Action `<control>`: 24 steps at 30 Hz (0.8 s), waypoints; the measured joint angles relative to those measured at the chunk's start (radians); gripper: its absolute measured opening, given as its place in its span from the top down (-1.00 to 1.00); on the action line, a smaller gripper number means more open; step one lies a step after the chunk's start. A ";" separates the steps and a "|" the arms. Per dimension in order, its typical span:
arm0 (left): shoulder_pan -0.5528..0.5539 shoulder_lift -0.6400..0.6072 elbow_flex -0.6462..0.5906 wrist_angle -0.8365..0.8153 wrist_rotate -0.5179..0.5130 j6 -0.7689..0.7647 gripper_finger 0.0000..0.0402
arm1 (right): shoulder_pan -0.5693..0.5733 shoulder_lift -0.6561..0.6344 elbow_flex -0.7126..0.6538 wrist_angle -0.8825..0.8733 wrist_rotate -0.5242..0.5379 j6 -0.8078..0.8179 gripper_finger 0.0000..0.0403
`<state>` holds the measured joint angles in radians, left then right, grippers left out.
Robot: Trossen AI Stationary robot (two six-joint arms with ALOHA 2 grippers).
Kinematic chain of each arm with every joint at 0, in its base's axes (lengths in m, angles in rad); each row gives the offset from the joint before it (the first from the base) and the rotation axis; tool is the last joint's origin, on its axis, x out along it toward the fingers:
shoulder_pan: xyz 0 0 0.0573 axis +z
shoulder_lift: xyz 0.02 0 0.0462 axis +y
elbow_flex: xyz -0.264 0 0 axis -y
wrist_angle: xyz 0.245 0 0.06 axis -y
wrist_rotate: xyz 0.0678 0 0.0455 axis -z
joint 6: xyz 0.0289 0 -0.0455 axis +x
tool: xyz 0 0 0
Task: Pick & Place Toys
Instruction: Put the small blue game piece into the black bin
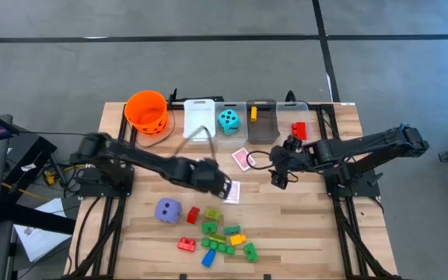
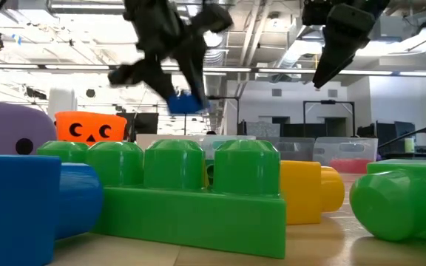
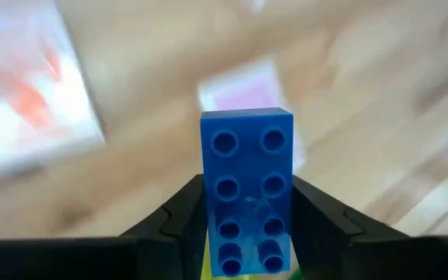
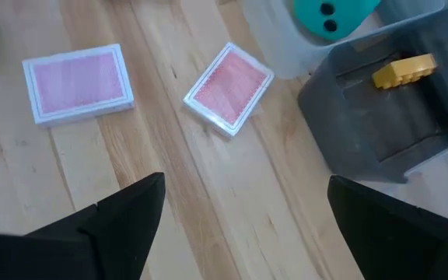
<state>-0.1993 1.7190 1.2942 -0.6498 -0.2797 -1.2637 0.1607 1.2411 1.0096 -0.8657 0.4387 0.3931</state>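
My left gripper (image 1: 218,184) is above the table's middle, shut on a blue brick (image 3: 247,190), also seen raised in the low view (image 2: 186,102). My right gripper (image 1: 277,177) hangs open and empty above the table, right of two pink-backed card packs (image 4: 78,82) (image 4: 229,85). A purple die (image 1: 168,210) and several loose bricks (image 1: 220,237) lie on the near part of the table. A teal die (image 1: 228,120), a yellow brick (image 4: 403,70) and a red brick (image 1: 299,130) sit in bins at the far edge. My left gripper pinches the blue brick's two long sides (image 3: 207,218) between its two fingers, at the brick's end nearer the wrist. The studded face shows to the wrist camera, and the brick sticks out past the fingertips. It is lifted clear of the table.
An orange bucket (image 1: 146,110) stands at the far left. A row of clear, white and grey bins (image 1: 261,120) lines the far edge. Bare wood lies at the near right of the table.
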 joint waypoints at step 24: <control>0.260 -0.249 -0.015 0.866 -0.036 0.424 0.33 | 0.182 -0.438 0.091 0.103 0.278 -0.043 -0.76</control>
<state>0.0606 1.4697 1.2789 0.2158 -0.3154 -0.8397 0.3430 0.8027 1.1004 -0.7627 0.7164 0.3505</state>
